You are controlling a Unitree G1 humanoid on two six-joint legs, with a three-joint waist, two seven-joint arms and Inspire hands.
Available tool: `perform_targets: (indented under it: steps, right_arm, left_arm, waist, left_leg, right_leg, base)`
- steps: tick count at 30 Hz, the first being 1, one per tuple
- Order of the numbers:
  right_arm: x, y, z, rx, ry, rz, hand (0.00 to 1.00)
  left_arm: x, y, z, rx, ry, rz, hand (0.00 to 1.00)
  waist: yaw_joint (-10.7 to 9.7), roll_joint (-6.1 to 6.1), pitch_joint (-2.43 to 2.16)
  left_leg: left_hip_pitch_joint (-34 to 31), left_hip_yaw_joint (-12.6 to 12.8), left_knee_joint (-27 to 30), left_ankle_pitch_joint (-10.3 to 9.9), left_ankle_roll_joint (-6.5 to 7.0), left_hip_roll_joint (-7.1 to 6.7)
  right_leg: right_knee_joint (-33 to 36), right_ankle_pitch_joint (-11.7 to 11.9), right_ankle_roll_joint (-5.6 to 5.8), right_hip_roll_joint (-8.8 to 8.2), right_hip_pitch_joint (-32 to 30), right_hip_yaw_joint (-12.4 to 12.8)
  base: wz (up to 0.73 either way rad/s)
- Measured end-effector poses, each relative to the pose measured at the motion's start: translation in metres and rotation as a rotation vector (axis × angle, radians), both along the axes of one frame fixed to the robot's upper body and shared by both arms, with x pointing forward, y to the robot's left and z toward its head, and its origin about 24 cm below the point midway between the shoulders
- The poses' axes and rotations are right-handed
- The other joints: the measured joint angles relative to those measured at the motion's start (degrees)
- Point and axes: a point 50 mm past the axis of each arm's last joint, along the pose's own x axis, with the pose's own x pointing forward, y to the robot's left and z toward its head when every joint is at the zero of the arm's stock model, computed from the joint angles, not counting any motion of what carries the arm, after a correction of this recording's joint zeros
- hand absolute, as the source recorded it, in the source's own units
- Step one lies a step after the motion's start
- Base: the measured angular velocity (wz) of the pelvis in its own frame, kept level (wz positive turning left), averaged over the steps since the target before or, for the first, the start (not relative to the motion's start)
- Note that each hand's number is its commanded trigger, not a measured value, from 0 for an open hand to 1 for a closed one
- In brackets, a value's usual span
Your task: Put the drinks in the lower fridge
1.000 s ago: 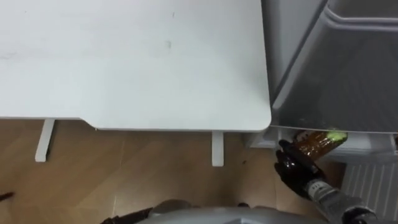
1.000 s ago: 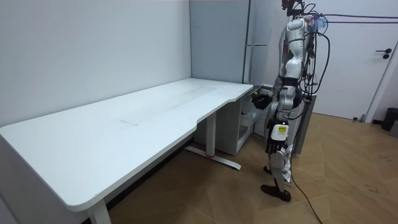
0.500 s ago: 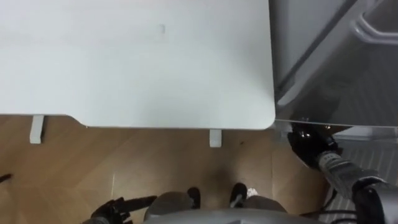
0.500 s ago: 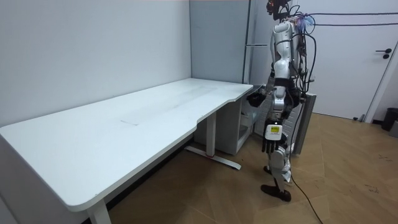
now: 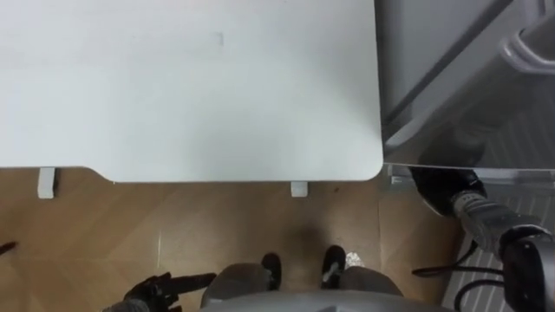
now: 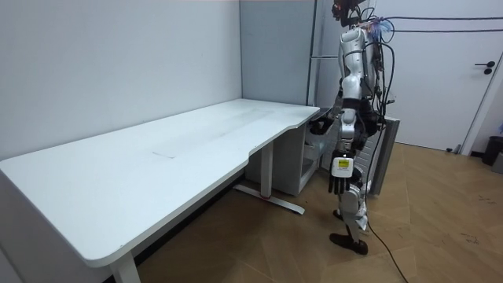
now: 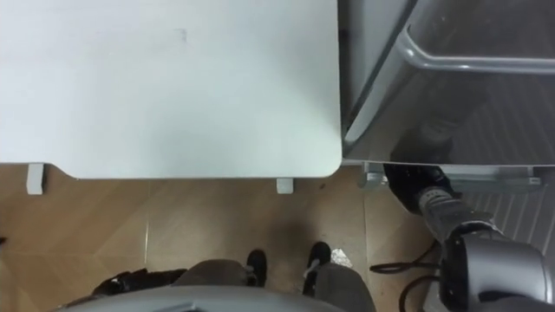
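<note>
Your right hand (image 5: 442, 184) was inside the lower fridge (image 5: 416, 52) beside the desk (image 5: 191, 87); I couldn't tell its grip. You needed to stand any drink upright before releasing.

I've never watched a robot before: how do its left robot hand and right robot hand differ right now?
The left robot hand hangs low beside the body, above the wooden floor; the right robot hand reaches forward into the fridge beside the table. The left robot hand is relaxed and empty; whether the right robot hand holds anything is hidden by the fridge. Both are black.
</note>
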Motion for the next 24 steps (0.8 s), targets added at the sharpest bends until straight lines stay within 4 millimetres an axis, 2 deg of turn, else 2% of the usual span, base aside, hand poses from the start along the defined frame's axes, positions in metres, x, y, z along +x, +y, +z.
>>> perform_targets:
  steps: [8, 14, 24]
  right_arm:
    - [0.009, 0.0, 0.005, 0.015, -0.02, -0.026, 0.0]
    - [0.01, -0.003, 0.007, 0.008, -0.024, -0.028, 0.0]
    - [0.011, -0.003, 0.008, 0.009, -0.027, -0.028, 0.0]
  left_arm:
    - [0.004, 0.004, 0.002, 0.013, -0.019, -0.002, 0.0]
    - [0.004, 0.006, 0.002, 0.029, -0.017, 0.011, 0.0]
    - [0.004, 0.007, 0.003, 0.031, -0.024, 0.039, 0.0]
  waist:
    - [-1.3, -0.63, 0.45]
    - [-1.2, -0.65, 0.45]
    - [-1.1, -0.63, 0.36]
  left_leg:
    - [-0.2, 0.3, 0.0, 0.3, 0.53, -0.86]
    - [-0.4, 0.6, 0.2, 0.5, 0.79, -1.04]
    - [-0.6, 0.2, 0.8, 0.6, 0.96, -1.02]
  right_leg:
    - [1.7, -0.3, 0.4, -0.69, -1.1, -0.1]
    - [2.6, -0.3, 0.41, -1.32, -1.7, -0.1]
    - [2.6, -0.3, 0.41, -1.36, -1.3, -0.8]
  base:
    - [0.0]
    - [-0.01]
    - [0.03]
